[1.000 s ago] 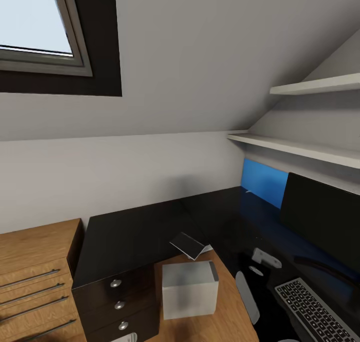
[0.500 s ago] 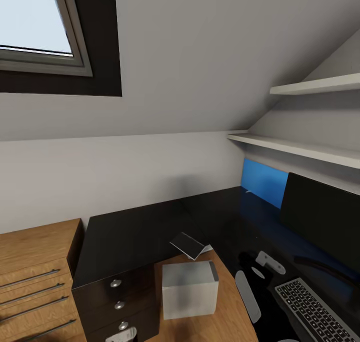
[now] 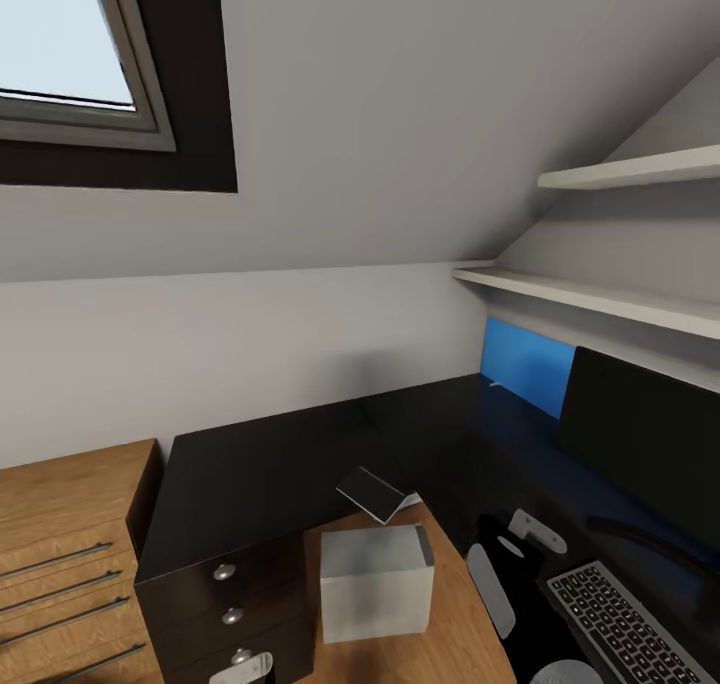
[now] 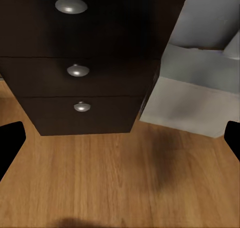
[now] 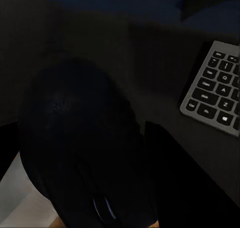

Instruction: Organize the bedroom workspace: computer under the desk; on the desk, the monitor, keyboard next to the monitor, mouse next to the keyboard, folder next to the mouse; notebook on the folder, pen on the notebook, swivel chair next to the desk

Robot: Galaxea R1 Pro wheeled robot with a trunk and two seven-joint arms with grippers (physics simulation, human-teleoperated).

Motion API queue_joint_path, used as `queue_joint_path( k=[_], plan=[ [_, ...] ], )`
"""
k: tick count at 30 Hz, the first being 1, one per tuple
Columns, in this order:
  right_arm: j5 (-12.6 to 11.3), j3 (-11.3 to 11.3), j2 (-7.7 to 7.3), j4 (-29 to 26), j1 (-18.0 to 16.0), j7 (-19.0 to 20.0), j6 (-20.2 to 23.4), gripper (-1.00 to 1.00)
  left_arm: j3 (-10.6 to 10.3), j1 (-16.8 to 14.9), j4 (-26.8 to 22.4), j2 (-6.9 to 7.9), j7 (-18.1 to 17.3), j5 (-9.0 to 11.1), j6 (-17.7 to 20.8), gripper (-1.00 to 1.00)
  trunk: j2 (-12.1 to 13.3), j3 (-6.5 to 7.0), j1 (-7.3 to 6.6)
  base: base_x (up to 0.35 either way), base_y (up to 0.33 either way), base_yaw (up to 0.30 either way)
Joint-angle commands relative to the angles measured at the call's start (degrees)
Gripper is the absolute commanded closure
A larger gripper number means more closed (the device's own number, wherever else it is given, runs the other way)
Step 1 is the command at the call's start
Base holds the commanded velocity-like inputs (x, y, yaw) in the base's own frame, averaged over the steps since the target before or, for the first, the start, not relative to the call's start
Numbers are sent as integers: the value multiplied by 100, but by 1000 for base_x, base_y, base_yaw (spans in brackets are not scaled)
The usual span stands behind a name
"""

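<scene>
Count: 1 desk point(image 3: 270, 464), 1 monitor point(image 3: 640, 444), 1 keyboard point(image 3: 620, 624), 1 mouse point(image 5: 85, 153), 1 computer point(image 3: 377, 582), 2 shelves point(image 3: 600, 299), 3 knobs point(image 4: 75, 70), 1 window point(image 3: 60, 54).

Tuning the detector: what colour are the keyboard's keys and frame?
Black keys in a silver-grey frame on the keyboard; clearest in the right wrist view.

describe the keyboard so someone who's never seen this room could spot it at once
Start at the black corner desk under the sloped wall, then go to its right wing, where the dark monitor stands. The keyboard lies flat just in front of the monitor. It is the one thing there with rows of dark keys in a pale silver frame.
</scene>
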Motion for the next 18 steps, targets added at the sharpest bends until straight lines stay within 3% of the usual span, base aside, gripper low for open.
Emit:
queue_joint_path(
  k=[1,7,13,15,18],
  plan=[
    [-29,-10,-45,165,-92,-16,-1,100,-15,-3,-1,3,26,59,-28,-100,-8,-9,3,49,-50,0],
    [-34,-11,-207,402,-239,-6,-54,100,-15,0,2,-2,26,60,-26,-100,-8,-9,3,11,-12,0],
    [-48,-12,-383,1467,-774,19,-658,100,-15,-3,18,-6,29,67,-26,-100,-8,-9,3,123,-61,0],
    [-47,-12,-388,1505,-793,22,-680,100,-15,-2,18,-6,29,67,-26,-100,-8,-9,3,41,-18,0],
    [-79,-21,-523,2057,-1033,411,-735,100,-37,-3,16,-12,31,60,-37,-100,-8,-9,3,84,-2,0]
  ],
)
